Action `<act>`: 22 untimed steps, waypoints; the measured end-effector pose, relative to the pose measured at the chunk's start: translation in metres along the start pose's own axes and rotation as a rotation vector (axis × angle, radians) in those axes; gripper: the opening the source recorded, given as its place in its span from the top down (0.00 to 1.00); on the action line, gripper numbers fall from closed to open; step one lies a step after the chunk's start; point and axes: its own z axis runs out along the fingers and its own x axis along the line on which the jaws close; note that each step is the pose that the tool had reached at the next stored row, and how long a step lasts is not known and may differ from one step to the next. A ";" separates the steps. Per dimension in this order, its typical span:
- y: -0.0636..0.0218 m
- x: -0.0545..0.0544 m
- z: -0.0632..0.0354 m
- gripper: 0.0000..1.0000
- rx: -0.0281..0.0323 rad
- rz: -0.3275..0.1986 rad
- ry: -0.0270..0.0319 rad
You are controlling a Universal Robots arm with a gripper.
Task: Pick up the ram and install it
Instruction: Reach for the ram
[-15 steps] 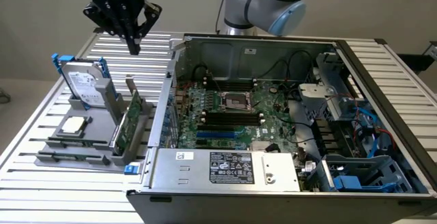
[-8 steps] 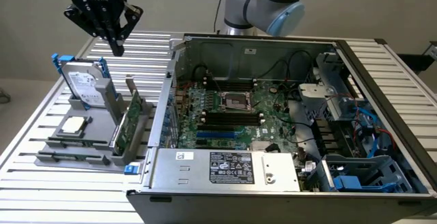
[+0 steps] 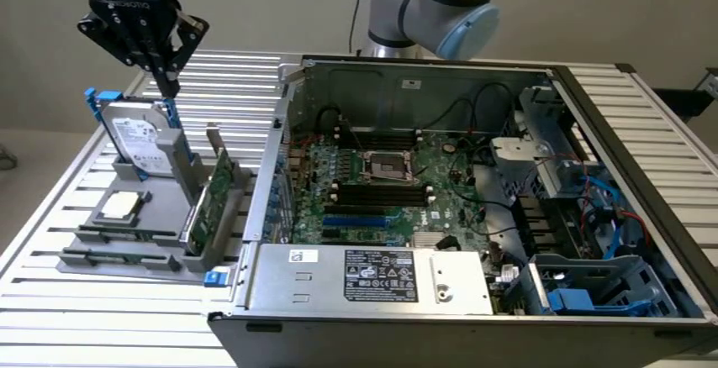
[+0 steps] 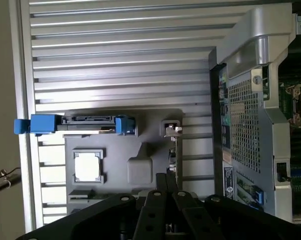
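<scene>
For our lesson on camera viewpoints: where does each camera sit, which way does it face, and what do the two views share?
Exterior view: off the arm, above the table, looking down into the open computer case and the gray tray beside it; the arm and gripper show.
Wrist view: on the wrist, facing straight down on the tray and hard drive; the gripper shows in the foreground.
Shared: tray, hard drive, case, table, gripper.

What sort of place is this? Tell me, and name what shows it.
Probably a robotics test cell for computer assembly: an open computer case with its motherboard bare, a grey parts fixture holding a hard drive, and a robot arm over a slatted metal table.
</scene>
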 end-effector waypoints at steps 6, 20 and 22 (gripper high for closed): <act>-0.0055 0.015 0.0038 0.89 0.0005 0.000 0.0060; -0.0332 0.048 0.0032 0.89 0.0004 0.000 0.0065; -0.0380 0.050 0.0029 0.89 0.0005 0.000 0.0066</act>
